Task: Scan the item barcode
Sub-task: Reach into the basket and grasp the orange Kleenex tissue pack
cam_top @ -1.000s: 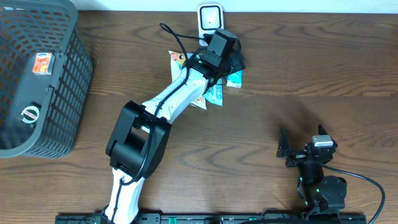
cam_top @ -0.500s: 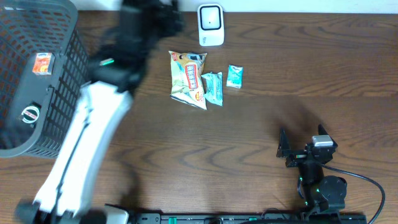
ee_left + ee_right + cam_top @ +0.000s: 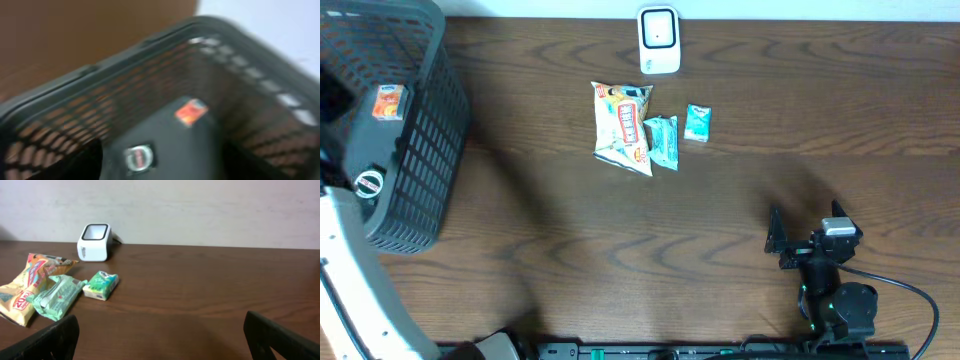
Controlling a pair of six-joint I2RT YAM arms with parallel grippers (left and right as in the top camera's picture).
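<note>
snack bag (image 3: 622, 125) lies flat, right claw (image 3: 160, 322) spread, left arm (image 3: 350, 270) leans over basket (image 3: 420, 150), left claw (image 3: 330, 100) unreadable.

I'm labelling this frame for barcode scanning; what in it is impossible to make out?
- Left fingers: lost at the overhead view's left edge and in left wrist blur; open or shut unclear.
- Orange packet and round item in the basket: print unreadable, blurred in left wrist, tiny overhead.
- Snack bag barcode: not seen; too small overhead and in right wrist.
</note>
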